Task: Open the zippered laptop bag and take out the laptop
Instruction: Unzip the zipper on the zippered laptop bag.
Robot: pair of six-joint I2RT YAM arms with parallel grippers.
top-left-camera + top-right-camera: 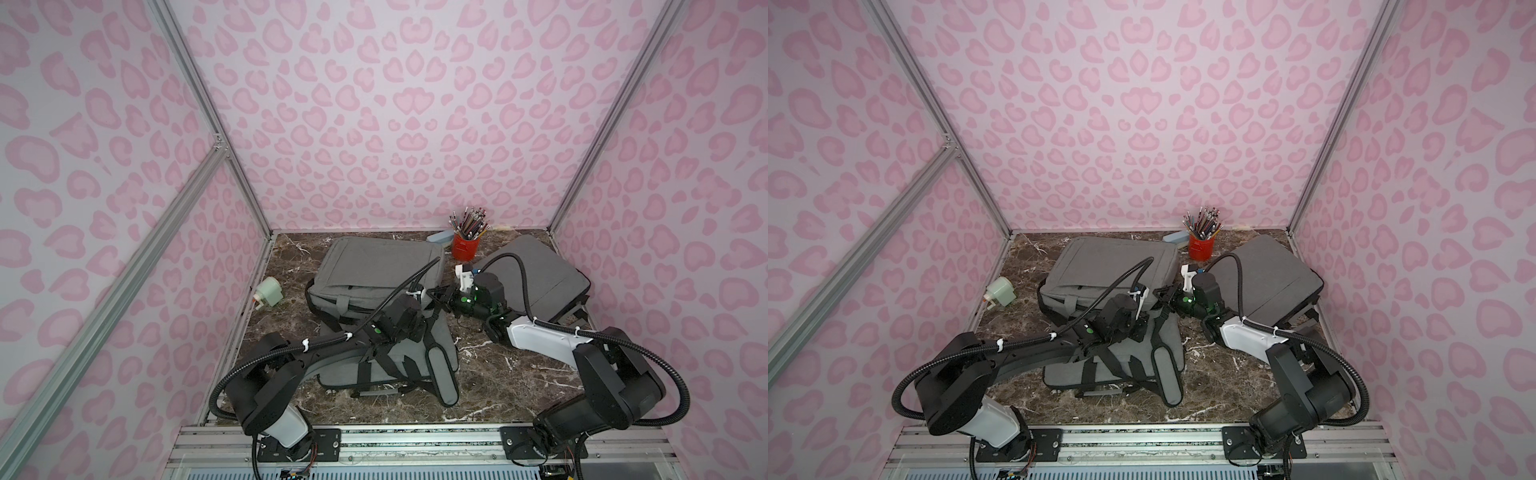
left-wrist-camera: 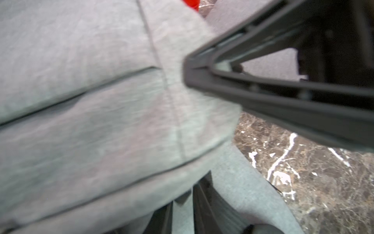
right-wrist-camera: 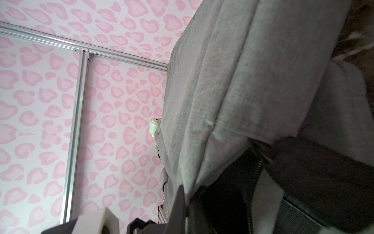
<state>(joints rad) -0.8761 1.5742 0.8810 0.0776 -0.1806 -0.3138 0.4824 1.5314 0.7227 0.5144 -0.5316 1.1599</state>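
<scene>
At the near right corner of the bag (image 1: 374, 266), the right claw (image 2: 188, 71) reaches in from the right. Its jaws are pressed together into a point that meets the grey cloth. Whether anything is pinched between them cannot be told. Just left of it, the left claw (image 1: 1136, 326) hangs over the same corner. Its jaws are hidden under its own wrist in both top views, but they stand partly open.

The right wrist view shows a run of zipper teeth (image 3: 257, 172) beside a dark gap in the bag.

The bag lies flat at the far middle of the counter (image 1: 498, 365), its long axis running roughly left to right. The edge with the handles faces near, and the plain edge faces the far wall.

Just near of it lies a strapped bag (image 1: 374, 370), also grey, with black webbing across it. A grey case (image 1: 536, 274) lies at an angle at the far right, partly under the right arm. A red cup (image 1: 465, 245) of pencils stands by the far wall between bag and case, with a pale blue box (image 1: 440, 237) just left of it. A pale green sharpener (image 1: 270, 293) sits at the left edge.
</scene>
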